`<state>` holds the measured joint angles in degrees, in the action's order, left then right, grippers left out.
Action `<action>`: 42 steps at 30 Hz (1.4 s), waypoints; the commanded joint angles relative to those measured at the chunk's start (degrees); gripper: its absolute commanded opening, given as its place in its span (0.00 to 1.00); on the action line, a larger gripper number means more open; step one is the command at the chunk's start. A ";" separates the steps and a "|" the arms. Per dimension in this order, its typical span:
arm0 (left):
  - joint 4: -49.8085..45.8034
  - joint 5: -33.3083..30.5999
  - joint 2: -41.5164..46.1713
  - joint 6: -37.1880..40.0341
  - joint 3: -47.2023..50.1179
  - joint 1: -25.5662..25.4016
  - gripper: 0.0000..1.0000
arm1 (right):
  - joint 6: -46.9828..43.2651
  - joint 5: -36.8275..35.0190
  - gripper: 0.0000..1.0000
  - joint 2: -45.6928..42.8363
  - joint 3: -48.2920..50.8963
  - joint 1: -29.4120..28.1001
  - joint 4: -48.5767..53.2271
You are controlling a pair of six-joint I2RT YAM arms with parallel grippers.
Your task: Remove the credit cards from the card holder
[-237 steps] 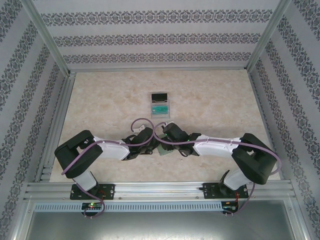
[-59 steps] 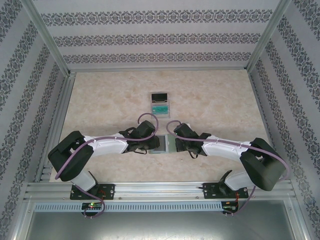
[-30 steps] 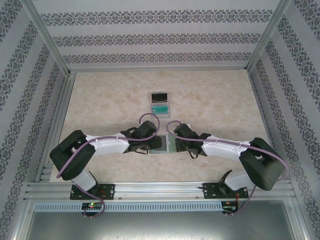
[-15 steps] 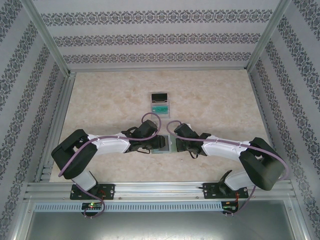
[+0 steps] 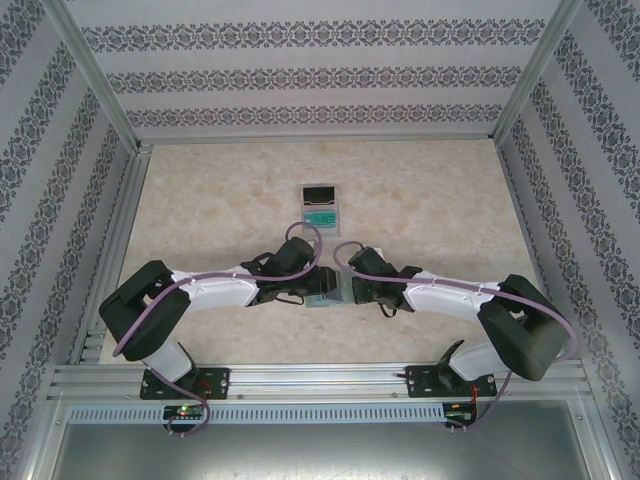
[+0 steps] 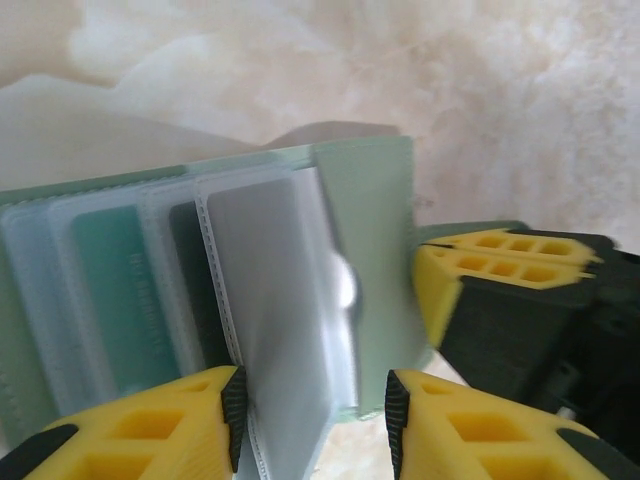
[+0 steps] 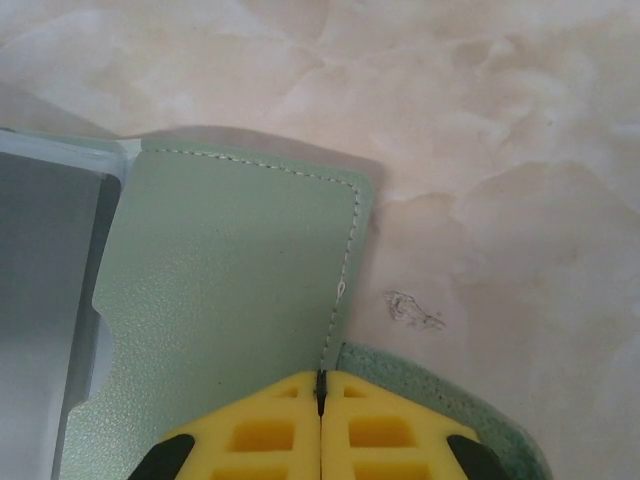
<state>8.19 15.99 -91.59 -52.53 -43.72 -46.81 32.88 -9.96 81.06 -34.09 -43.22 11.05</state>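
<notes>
While the right gripper (image 7: 322, 400) is keeping the card holder (image 7: 230, 290) flap pinched in its closed tips, the left gripper (image 6: 312, 420), jaws just eased wider, is straddling a grey pocket leaf (image 6: 280, 300), credit cards (image 6: 120, 290) sitting sleeved left of its fingers, extraction pending.

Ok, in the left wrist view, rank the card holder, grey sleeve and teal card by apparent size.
1. card holder
2. grey sleeve, though it's nearest the camera, so this is unsure
3. teal card, partly covered
</notes>
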 commanded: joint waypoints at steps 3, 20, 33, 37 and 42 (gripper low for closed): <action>4.82 2.38 1.31 -0.20 -0.57 -2.14 0.44 | 1.13 2.37 0.07 -0.61 1.20 0.64 -1.74; 5.92 2.84 -3.68 -0.20 -4.74 -4.61 0.44 | 4.22 6.70 0.09 -12.47 8.78 8.77 -5.24; -0.29 -8.56 0.80 -1.88 -0.42 -3.67 0.24 | -1.18 13.22 0.04 -14.41 4.12 6.42 -4.81; 0.75 -8.11 -0.75 -2.64 0.24 -2.86 0.07 | -2.09 12.34 0.02 -8.68 0.61 3.83 -3.68; 1.06 -7.20 -2.86 -2.92 -0.30 -2.50 0.04 | -1.62 10.71 0.00 -2.62 -1.83 3.16 -1.83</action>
<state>9.45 9.21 -93.21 -54.63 -44.03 -50.09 31.97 2.02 76.49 -34.48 -39.66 7.01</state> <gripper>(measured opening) 0.057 0.060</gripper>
